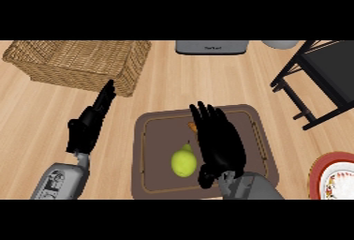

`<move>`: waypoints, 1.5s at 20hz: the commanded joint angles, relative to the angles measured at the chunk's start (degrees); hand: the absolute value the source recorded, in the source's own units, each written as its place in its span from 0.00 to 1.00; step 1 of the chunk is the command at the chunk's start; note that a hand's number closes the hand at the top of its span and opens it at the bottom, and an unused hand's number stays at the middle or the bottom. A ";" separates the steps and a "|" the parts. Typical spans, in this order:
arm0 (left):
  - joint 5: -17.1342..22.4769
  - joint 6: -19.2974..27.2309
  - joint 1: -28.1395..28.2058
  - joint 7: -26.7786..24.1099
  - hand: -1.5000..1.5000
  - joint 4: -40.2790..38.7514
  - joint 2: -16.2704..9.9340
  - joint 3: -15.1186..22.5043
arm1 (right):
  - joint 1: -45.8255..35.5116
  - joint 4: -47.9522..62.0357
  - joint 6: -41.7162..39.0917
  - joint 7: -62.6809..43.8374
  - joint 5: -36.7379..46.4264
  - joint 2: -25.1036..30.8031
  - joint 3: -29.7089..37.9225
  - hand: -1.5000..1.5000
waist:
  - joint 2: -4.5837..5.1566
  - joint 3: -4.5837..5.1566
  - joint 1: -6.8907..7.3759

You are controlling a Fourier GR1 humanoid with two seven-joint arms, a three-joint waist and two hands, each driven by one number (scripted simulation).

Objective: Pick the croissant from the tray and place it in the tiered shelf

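The right hand is held flat over the brown tray, fingers straight and wide, nothing grasped. Only a small orange piece of the croissant is seen at the hand's left edge; the rest is hidden below, so the hand is probably placed there to close on it. A yellow-green pear lies just beside the hand, near enough to be pushed. The tiered shelf stands well apart at the upper right, with bare tabletop between for the carrying. The left hand is rested open near the wicker basket.
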State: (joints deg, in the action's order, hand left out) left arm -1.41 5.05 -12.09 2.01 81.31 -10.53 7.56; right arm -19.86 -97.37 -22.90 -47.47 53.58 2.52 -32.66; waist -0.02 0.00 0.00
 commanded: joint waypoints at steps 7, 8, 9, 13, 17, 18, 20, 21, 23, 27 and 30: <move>-2.72 -1.52 -0.75 -0.89 0.50 -1.82 1.70 -2.83 | 0.24 3.97 -0.15 0.31 4.81 -2.47 -0.59 0.00 | 0.02 0.00 0.01; -4.42 0.20 3.26 1.54 0.50 4.37 3.92 0.61 | -0.15 6.92 0.74 4.28 5.50 -2.48 3.01 0.00 | -0.01 -0.01 0.14; -2.23 -3.41 3.81 -0.95 0.50 2.61 1.49 -1.88 | 3.56 4.08 1.22 4.38 7.02 -1.47 1.76 0.00 | -0.01 0.00 0.04; -3.63 -2.39 0.37 -1.65 0.50 -1.41 2.98 -3.52 | 0.26 11.49 5.15 8.91 7.89 -2.49 5.38 0.00 | 0.03 0.00 0.07; -4.81 -2.33 4.33 2.66 0.50 6.69 3.70 -1.57 | -1.39 12.91 4.32 8.15 6.78 -2.49 5.97 0.00 | -0.01 -0.01 0.22; -3.84 -3.68 2.23 0.28 0.50 2.84 3.07 -3.45 | 3.99 10.99 6.28 9.79 8.81 -1.06 4.46 0.00 | 0.00 -0.01 0.01; -3.49 -4.44 3.68 2.41 0.50 6.02 2.91 -3.61 | 0.12 14.52 6.03 9.11 6.48 -2.49 4.38 0.00 | 0.00 -0.01 0.21; -3.35 -4.69 1.21 2.17 0.50 3.61 2.27 -5.27 | 2.58 11.31 3.29 10.63 7.22 -1.82 5.46 0.00 | -0.01 -0.01 0.03; -3.23 -5.29 4.83 -1.25 0.50 2.80 2.68 -5.08 | 4.50 11.84 6.04 9.31 8.04 -2.49 1.96 0.00 | -0.01 0.00 0.09; -5.60 -4.38 1.70 -2.72 0.50 -0.24 4.64 -4.22 | 3.25 18.19 9.80 11.48 7.61 -2.50 2.12 0.00 | 0.04 0.00 0.06; -4.89 -5.12 4.65 1.55 0.50 6.36 4.00 -4.41 | 6.78 13.97 6.79 12.99 9.48 -1.34 2.78 1.00 | -0.05 -0.01 0.07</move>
State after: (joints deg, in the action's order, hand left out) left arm -5.83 0.11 -9.85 2.14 83.74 -6.70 2.80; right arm -16.96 -82.05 -16.16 -36.16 61.58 0.47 -28.92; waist -0.02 0.01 0.08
